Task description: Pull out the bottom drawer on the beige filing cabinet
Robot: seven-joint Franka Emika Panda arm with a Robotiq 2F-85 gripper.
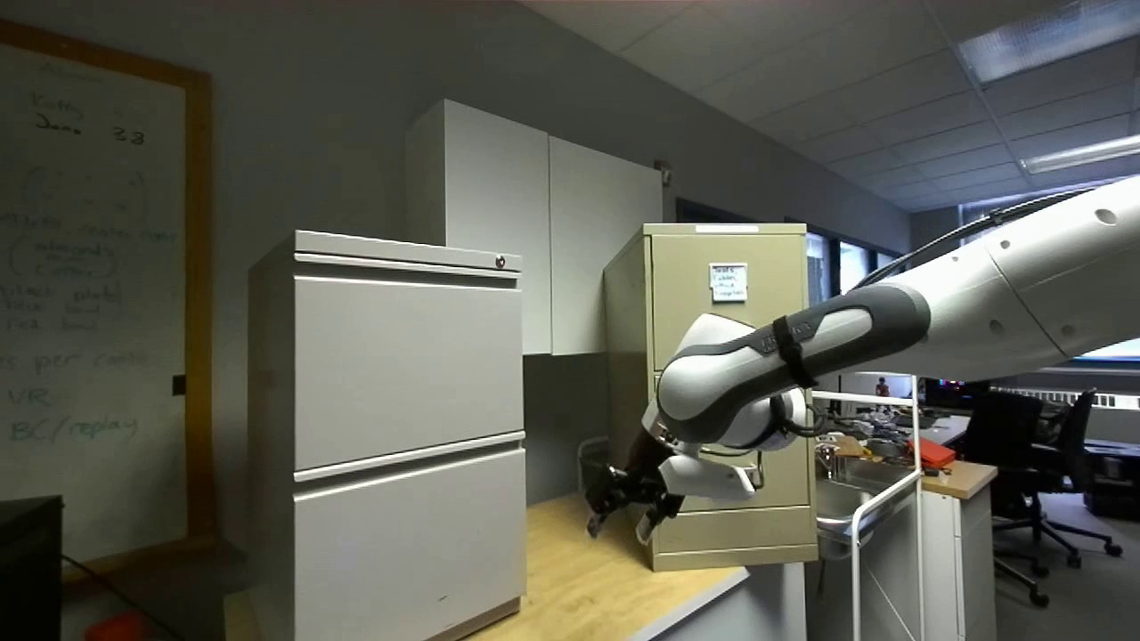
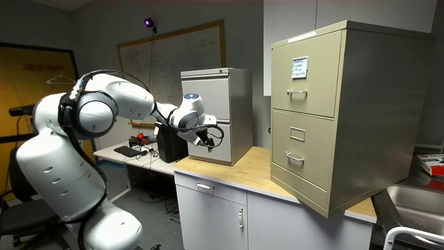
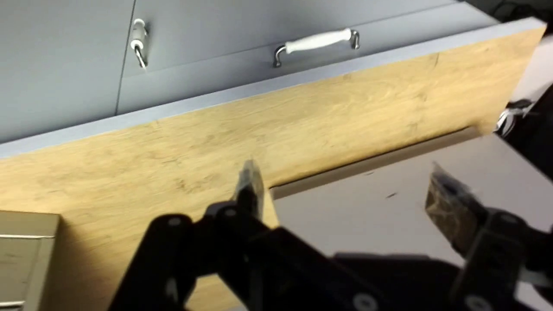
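We see the claw (image 3: 350, 196) spread and, depth being unclear, seemingly apart from the filing cabinet (image 2: 367, 118), whose bottom drawer (image 2: 305, 147) is closed.

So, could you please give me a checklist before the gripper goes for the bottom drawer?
Gripper open: ok, holding nothing.
Bottom drawer closed: ok.
Drawer handle unobstructed: ok in an exterior view.
Gripper at that handle: not ok, in the wrist view it faces the counter and grey cabinet.
Beige filing cabinet fully on the counter: not ok, a front corner overhangs.
Drawer unlocked: cannot tell.
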